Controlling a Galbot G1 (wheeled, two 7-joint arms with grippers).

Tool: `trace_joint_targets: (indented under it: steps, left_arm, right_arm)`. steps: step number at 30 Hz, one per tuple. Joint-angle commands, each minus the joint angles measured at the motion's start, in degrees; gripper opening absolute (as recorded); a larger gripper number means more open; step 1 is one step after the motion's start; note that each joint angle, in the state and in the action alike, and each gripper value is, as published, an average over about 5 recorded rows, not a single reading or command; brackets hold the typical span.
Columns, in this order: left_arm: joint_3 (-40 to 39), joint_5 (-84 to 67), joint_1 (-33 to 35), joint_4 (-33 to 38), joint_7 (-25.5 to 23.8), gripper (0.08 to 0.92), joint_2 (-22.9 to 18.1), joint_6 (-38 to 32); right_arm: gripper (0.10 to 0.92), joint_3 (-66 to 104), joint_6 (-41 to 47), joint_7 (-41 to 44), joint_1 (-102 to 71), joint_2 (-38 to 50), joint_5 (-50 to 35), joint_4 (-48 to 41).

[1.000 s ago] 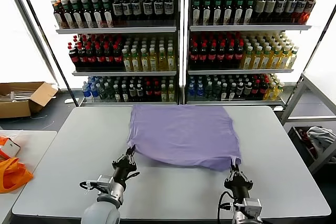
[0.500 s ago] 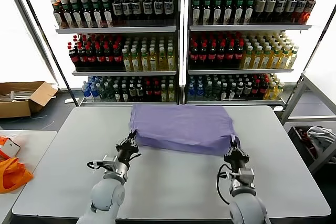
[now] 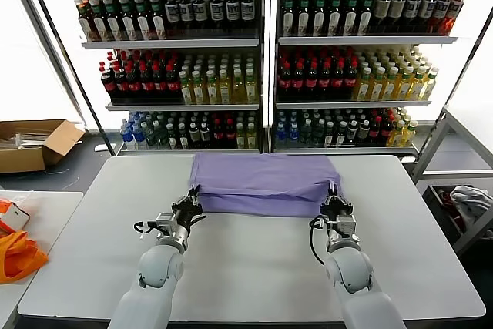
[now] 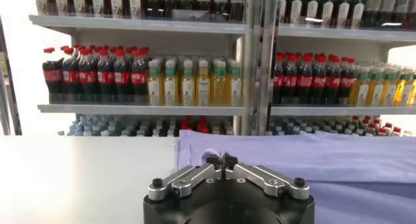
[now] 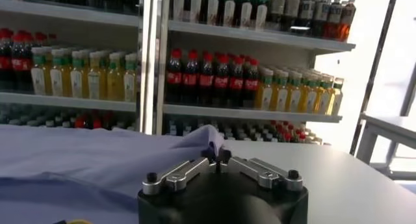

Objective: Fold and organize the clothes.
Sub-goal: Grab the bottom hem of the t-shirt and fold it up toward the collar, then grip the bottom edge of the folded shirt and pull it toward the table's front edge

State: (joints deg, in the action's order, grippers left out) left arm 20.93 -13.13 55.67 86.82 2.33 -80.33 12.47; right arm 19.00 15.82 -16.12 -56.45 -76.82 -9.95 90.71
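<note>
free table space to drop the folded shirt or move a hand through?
Bare table runs wide in front of the purple shirt, cut by both arms; strips to the shirt's left and right are bare too. Crowded: the shirt's near corners, with the left tool and right tool at the cloth, and the table's far edge.

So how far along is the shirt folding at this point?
Done: the near half of the lavender T-shirt lies folded over the far half, a flat band at the table's far edge. In hand: the left gripper and right gripper sit at the band's near corners; whether they have let go is unclear. Left: narrowing it with further folds and tidying.
</note>
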Motion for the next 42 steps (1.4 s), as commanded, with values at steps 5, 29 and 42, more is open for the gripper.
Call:
trace_joint_targets:
  steps: [5,29,42]
  left_arm:
    - [0.06,5.16,1.51,4.68,1.58,0.355,-0.08,3.23]
    - [-0.14,6.22,6.11,10.10,5.48,0.822,-0.37,8.62]
    - [-0.04,3.89,1.41,4.60,7.09,0.823,-0.17,11.45]
  right_arm:
    - [0.478,1.08,4.04,-3.98,-1.66,-0.47,-8.87,6.28]
    - [0.823,6.46,9.18,-10.16,-11.64,3.03,-12.45,15.39]
    - [0.823,3.09,11.20,-11.39,-6.74,1.99,-11.84,8.51]
